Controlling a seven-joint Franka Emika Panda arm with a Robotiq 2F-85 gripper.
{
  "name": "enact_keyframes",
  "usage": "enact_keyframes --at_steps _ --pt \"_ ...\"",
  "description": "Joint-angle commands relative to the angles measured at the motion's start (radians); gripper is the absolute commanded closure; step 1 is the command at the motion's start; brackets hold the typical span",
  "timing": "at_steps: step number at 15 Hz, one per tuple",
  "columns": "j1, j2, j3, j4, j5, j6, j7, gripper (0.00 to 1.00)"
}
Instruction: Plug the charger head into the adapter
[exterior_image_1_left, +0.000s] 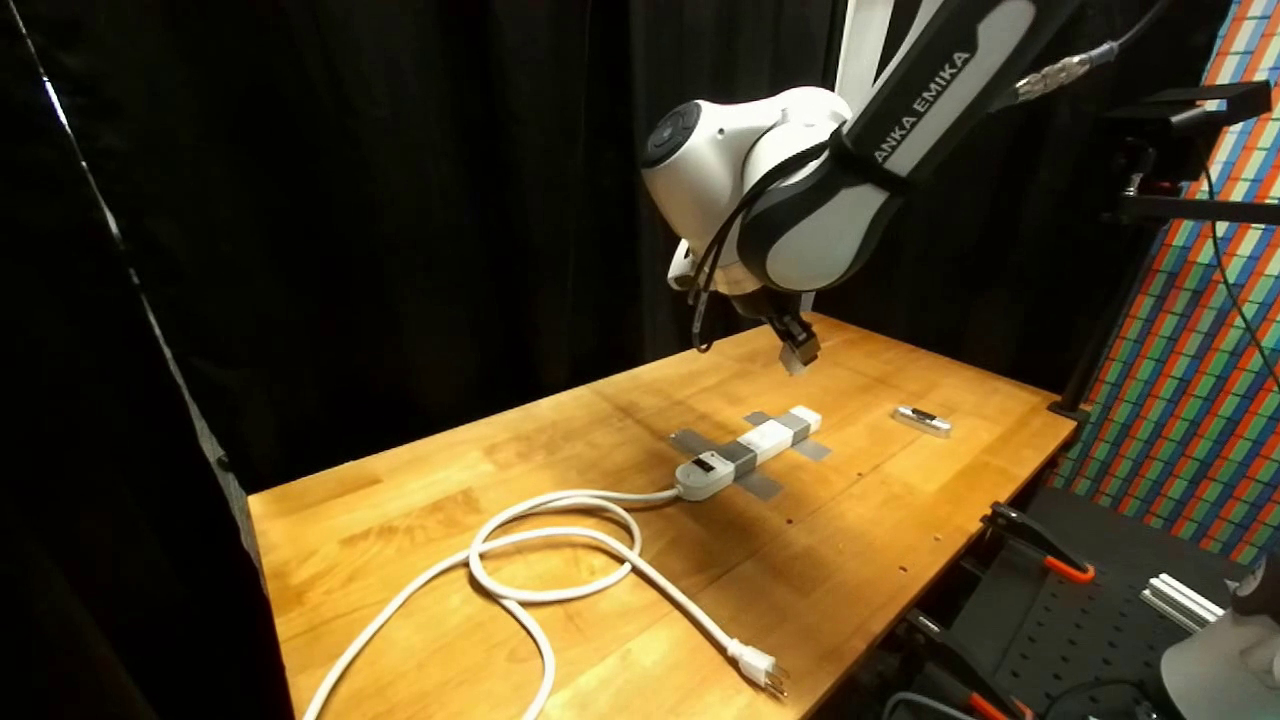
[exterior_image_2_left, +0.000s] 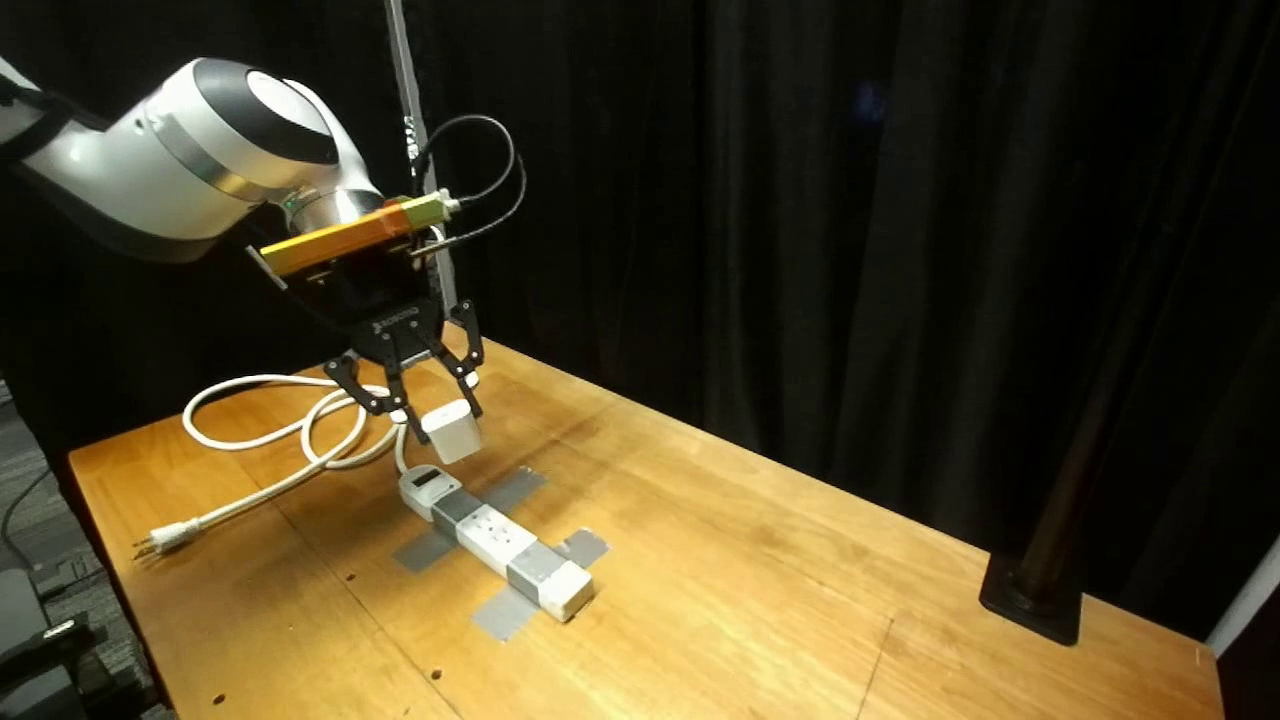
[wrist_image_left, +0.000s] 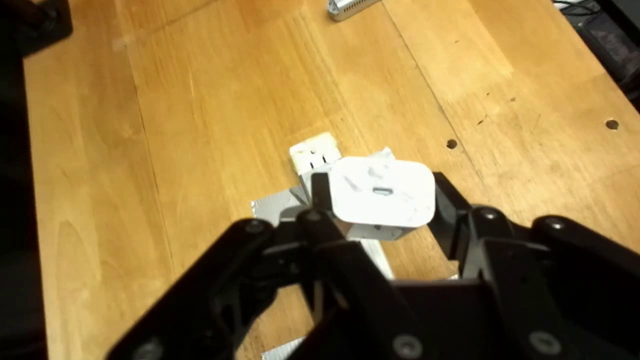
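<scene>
The charger head (exterior_image_2_left: 453, 434) is a small white block held between the fingertips of my gripper (exterior_image_2_left: 450, 424), raised above the table and slightly tilted. In the wrist view, the charger head (wrist_image_left: 382, 207) shows its broad end with a small slot, and a finger of my gripper (wrist_image_left: 383, 192) lies on each side. Its prongs cannot be seen. The adapter (exterior_image_1_left: 768, 438), a white power strip, is fixed to the table with grey tape. Its sockets face up in an exterior view (exterior_image_2_left: 495, 538). In the wrist view, the adapter (wrist_image_left: 316, 148) is partly hidden behind the charger head and gripper.
The adapter's white cable (exterior_image_1_left: 545, 597) lies looped on the wooden table (exterior_image_1_left: 400, 510) and ends in a plug (exterior_image_1_left: 755, 664). A small silver object (exterior_image_1_left: 922, 420) lies beyond the strip. A black post base (exterior_image_2_left: 1032, 598) stands on the table. Dark curtains (exterior_image_2_left: 800, 250) hang behind.
</scene>
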Motion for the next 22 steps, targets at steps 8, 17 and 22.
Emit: enact_keyframes --at_steps 8,17,22 --pt "-0.772 0.036 0.746 0.121 -0.298 -0.075 -0.357 0.77" --pt "-0.988 0.064 0.95 0.101 -0.567 -0.03 -0.465 0.77" --pt "-1.026 0.075 0.996 0.103 -0.528 -0.01 -0.465 0.77"
